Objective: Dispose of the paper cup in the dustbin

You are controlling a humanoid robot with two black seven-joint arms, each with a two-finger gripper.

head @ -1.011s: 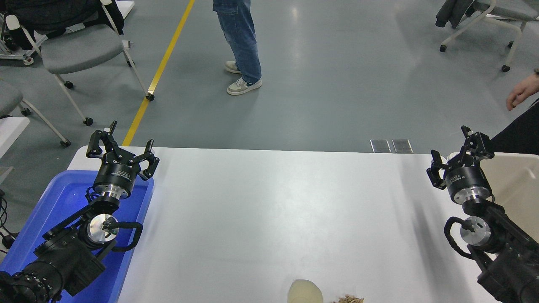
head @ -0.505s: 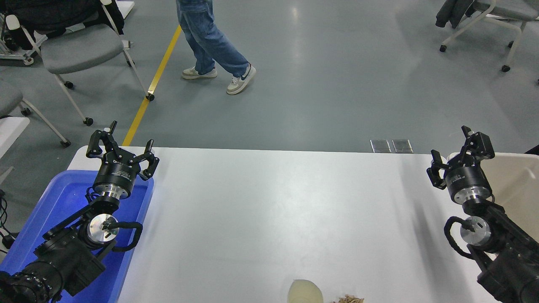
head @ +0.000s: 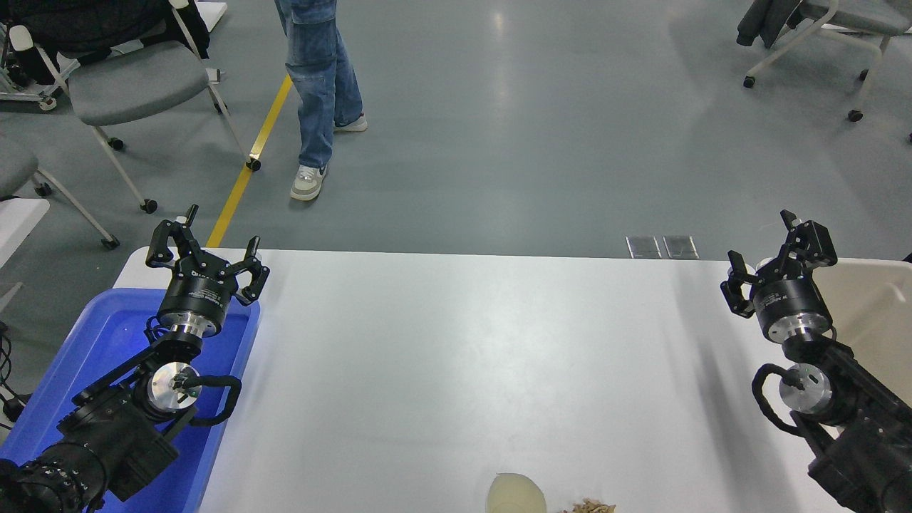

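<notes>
Head view shows one small off-white paper cup (head: 516,494) at the table's near edge, one beige plastic dustbin (head: 875,313) at its right edge, and two black grippers, left (head: 204,254) and right (head: 772,255), both spread apart and empty.

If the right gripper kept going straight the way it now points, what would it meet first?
Nothing, as far as the picture shows: the right gripper points up and away over the table's far edge toward bare floor. The dustbin lies beside it, apparently off that line.
</notes>
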